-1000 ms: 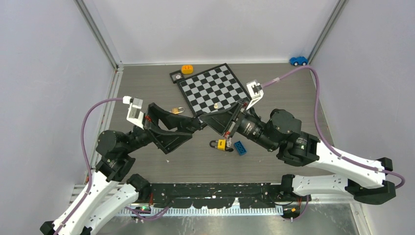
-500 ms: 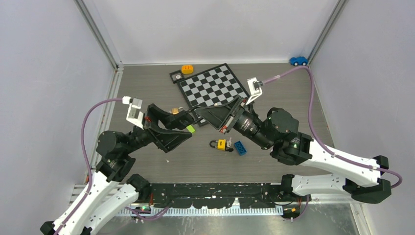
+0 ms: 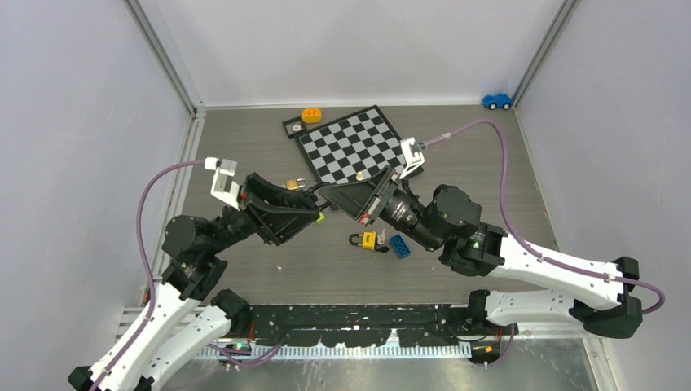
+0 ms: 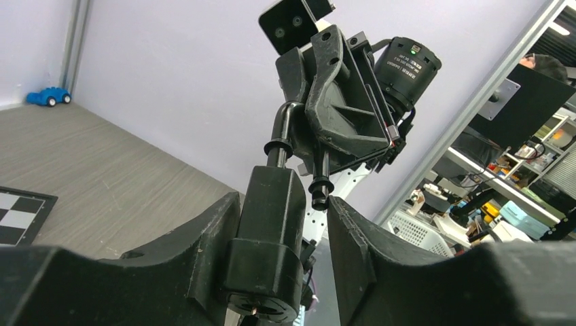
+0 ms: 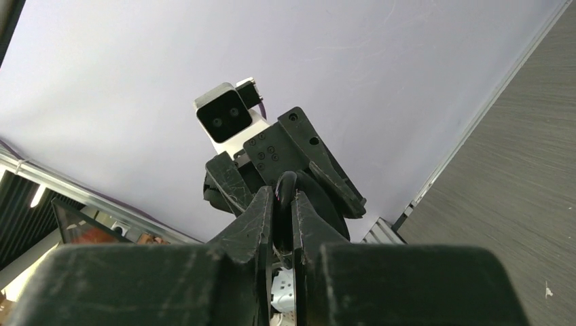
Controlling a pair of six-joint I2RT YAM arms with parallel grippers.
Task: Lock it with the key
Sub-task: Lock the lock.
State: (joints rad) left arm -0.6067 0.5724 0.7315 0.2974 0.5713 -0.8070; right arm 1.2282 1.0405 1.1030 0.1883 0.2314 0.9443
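Nearest me on the table (image 3: 244, 155), the key (image 3: 381, 237) lies flat and silvery, between the yellow padlock (image 3: 367, 239) and the blue brick (image 3: 399, 246), just beside the padlock; neither arm is on it. Just beyond, the two arms meet nose to nose above the table. The right gripper (image 5: 283, 197) is pinched tight on the thin shackle (image 5: 286, 183) of a black padlock (image 4: 268, 231), holding it up off the table. The left gripper (image 4: 284, 202) straddles that padlock's body with its fingers apart; one finger looks to be against the body, while a gap shows beside the other, so I read it as not clamped. Farther back a brass padlock (image 3: 295, 184) lies near the corner of the chessboard (image 3: 354, 147); behind that sits an orange block (image 3: 311, 115); the blue toy car (image 3: 496, 101) rests in the far right corner.
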